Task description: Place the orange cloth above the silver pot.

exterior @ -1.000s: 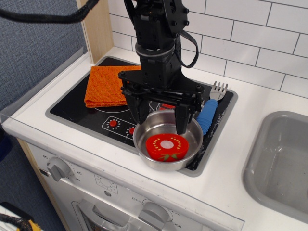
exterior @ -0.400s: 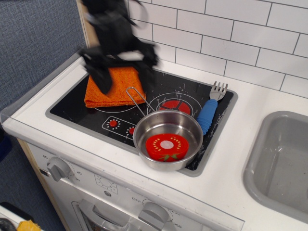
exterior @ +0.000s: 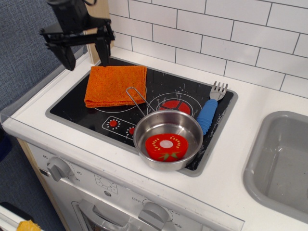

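Note:
The orange cloth (exterior: 116, 85) lies folded flat on the back left of the black stovetop (exterior: 77, 108). The silver pot (exterior: 168, 140) stands at the front middle of the stovetop, its wire handle pointing back left toward the cloth. A red tomato slice (exterior: 166, 147) lies inside it. My gripper (exterior: 85, 52) hangs open and empty above the back left corner, up and left of the cloth, with fingers spread wide.
A fork with a blue handle (exterior: 210, 109) lies right of the pot on the stovetop. A grey sink basin (exterior: 281, 163) is at the right. A white tiled wall runs behind. Stove knobs (exterior: 58, 168) sit on the front panel below.
My gripper has moved from over the pot to the left and back, past the cloth, to the stove's back left corner. It stays open. The pot and cloth have not moved.

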Motion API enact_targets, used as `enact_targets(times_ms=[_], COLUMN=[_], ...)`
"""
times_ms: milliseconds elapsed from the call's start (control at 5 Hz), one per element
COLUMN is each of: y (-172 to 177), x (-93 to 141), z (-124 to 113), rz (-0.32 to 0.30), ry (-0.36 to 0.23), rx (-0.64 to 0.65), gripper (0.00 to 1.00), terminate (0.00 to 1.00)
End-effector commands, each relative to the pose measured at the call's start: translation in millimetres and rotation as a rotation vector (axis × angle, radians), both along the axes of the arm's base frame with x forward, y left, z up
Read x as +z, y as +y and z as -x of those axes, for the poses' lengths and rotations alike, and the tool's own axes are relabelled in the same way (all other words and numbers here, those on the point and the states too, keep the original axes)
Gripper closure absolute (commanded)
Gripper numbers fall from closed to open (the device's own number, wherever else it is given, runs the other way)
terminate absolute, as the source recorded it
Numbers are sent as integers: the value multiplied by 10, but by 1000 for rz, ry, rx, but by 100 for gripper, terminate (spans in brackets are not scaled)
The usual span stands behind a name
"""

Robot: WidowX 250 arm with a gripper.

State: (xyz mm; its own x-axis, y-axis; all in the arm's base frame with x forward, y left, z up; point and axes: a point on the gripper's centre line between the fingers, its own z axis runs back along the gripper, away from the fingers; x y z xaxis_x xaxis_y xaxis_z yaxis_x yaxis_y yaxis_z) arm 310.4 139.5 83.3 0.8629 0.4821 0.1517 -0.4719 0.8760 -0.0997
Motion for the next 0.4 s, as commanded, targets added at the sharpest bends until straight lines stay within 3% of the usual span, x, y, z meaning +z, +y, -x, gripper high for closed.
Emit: enact_targets(times_ms=[0, 200], y=[185, 146], x=[-70, -216], z=[-392, -544], rz=[-113, -126], ry=[-62, -52], rx=[75, 76], gripper=[0, 0], terminate=[0, 0])
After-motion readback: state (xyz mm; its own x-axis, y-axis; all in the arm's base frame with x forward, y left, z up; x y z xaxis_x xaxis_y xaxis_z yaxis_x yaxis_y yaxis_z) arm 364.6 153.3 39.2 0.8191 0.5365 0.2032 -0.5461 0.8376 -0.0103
